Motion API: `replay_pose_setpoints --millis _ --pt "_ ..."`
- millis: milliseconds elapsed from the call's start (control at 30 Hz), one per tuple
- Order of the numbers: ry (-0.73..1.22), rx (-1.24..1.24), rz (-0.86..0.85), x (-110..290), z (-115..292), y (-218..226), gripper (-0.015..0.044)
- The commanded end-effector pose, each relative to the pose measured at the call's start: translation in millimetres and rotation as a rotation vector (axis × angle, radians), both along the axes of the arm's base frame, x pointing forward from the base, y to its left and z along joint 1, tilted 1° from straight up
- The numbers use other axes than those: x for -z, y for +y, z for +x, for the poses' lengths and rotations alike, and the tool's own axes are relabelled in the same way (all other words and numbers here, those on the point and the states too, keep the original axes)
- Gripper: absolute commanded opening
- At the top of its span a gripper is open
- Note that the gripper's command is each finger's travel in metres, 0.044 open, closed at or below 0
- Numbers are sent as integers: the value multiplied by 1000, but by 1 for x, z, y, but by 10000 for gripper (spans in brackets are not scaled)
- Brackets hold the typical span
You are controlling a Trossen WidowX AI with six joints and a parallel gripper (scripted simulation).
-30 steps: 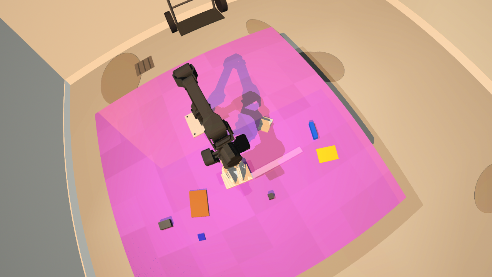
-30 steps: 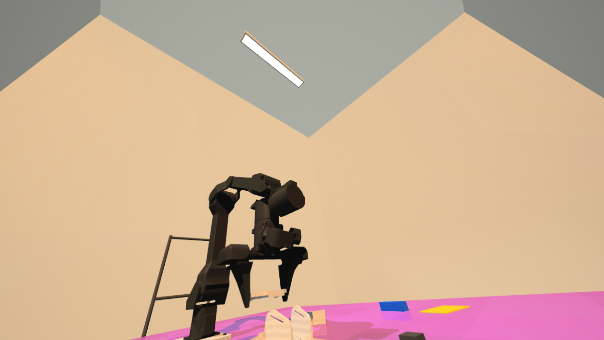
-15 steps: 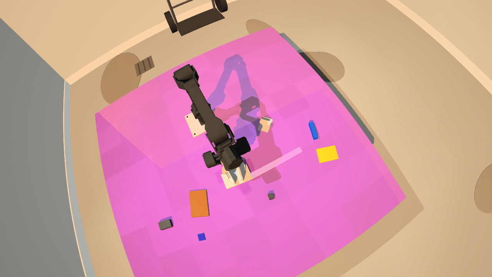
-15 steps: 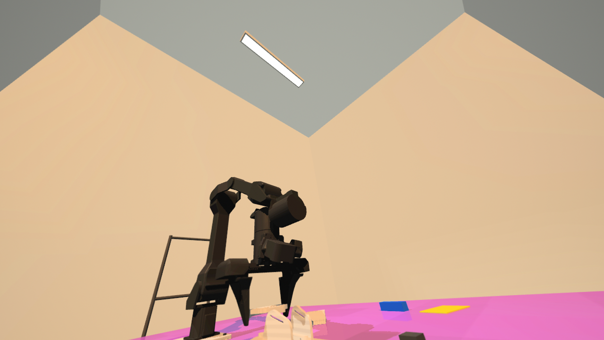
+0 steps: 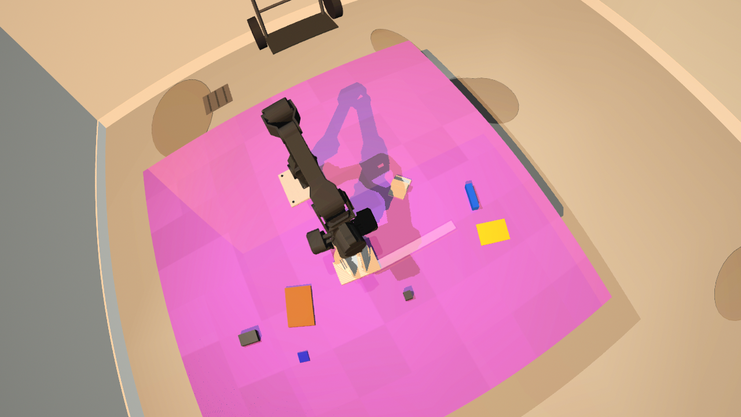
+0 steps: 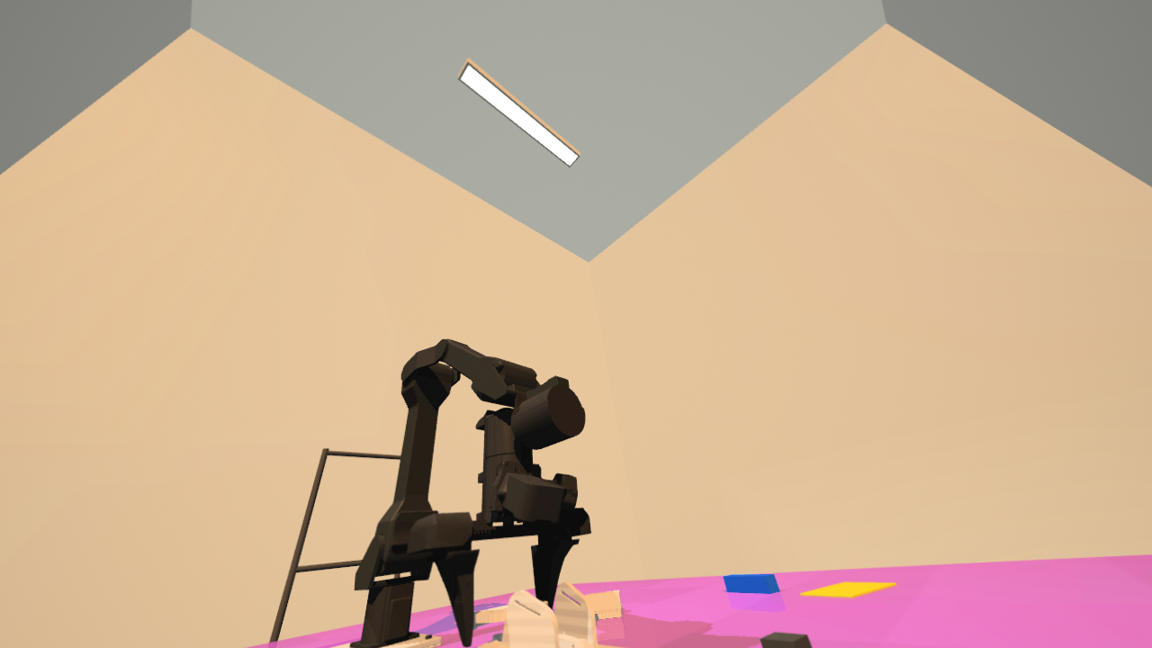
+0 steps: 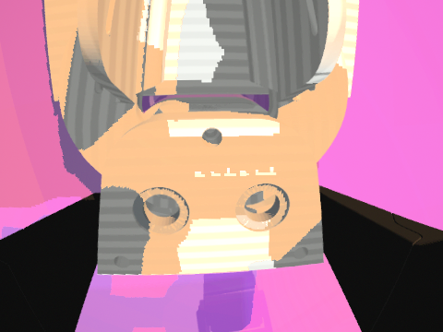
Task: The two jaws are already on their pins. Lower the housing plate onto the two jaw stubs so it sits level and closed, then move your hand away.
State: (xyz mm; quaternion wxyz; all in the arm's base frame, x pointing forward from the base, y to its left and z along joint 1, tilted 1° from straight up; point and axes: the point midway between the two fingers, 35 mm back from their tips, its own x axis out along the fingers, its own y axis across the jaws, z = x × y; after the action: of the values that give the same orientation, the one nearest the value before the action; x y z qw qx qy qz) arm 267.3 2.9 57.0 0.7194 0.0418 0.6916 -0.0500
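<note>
The tan housing plate (image 7: 212,159) (image 6: 490,616) lies flat between my two black fingers. My gripper (image 7: 209,201) (image 6: 508,625) is shut on its side edges, low over the mechanism. Grey and tan parts show through the plate's two round holes. Two tall pale jaws (image 6: 529,622) (image 6: 576,618) stand upright close to the fingers, side by side. They also fill the top of the wrist view. The mechanism's base (image 5: 343,275) (image 7: 340,106) lies on the pink table. The stubs' contact with the plate is hidden, so I cannot tell whether it is fully seated.
An orange block (image 5: 300,307), a grey block (image 5: 249,337) and a small blue cube (image 5: 303,357) lie in front. A dark cube (image 5: 408,295) (image 6: 785,641) is nearby. A tan block (image 5: 400,187), blue bar (image 5: 472,197) and yellow sheet (image 5: 492,231) lie right.
</note>
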Motion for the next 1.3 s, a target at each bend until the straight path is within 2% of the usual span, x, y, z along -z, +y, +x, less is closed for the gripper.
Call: replay_pose_setpoints --millis 0,1267 --pt "0 -7 4 1 0 1 351" --pt "0 -7 4 8 0 0 351"
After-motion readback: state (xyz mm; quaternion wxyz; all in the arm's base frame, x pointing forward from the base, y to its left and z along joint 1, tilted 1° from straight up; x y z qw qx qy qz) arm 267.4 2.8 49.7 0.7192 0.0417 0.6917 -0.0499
